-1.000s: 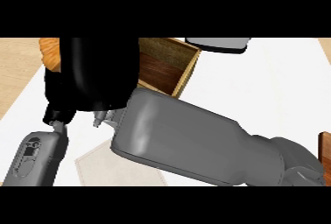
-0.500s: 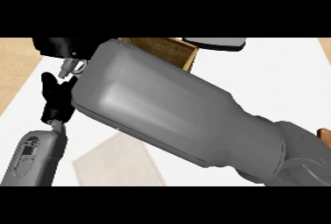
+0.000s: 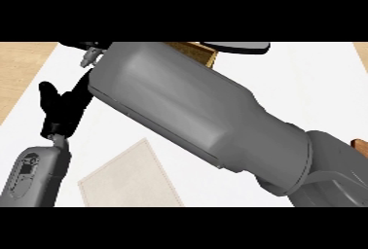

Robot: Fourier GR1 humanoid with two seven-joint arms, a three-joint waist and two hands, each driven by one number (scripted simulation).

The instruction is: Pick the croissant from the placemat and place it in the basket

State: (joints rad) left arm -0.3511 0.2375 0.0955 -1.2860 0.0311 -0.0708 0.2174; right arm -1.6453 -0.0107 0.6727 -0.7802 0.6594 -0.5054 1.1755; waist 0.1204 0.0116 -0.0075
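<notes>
At the far left we see our left forearm (image 3: 32, 175) coming up from the lower edge, just left of the placemat (image 3: 129, 177). Above it our left hand (image 3: 63, 109) stands upright over the white bench (image 3: 316, 87), well above the placemat's upper corner, its fingers straight and close together, holding nothing and touching nothing we can make out.

The placemat lies pale and tilted on the bench, and the part of it that shows carries nothing; its lower part is cut off by the lower edge. We cannot find the croissant anywhere: it is neither on the visible placemat nor in sight elsewhere, and whether it is in a hand we cannot tell.

Up and right of the placemat, the right forearm runs as a broad grey diagonal from the lower right to the upper left, filling most of the view. Beyond it, by the top edge, a wooden corner of the basket (image 3: 203, 52) shows; its inside is hidden. A dark object (image 3: 241, 47) sits just right of that corner.

Our right hand (image 3: 90, 53) shows only as a small sliver above the left hand, so we cannot tell how open it is.
</notes>
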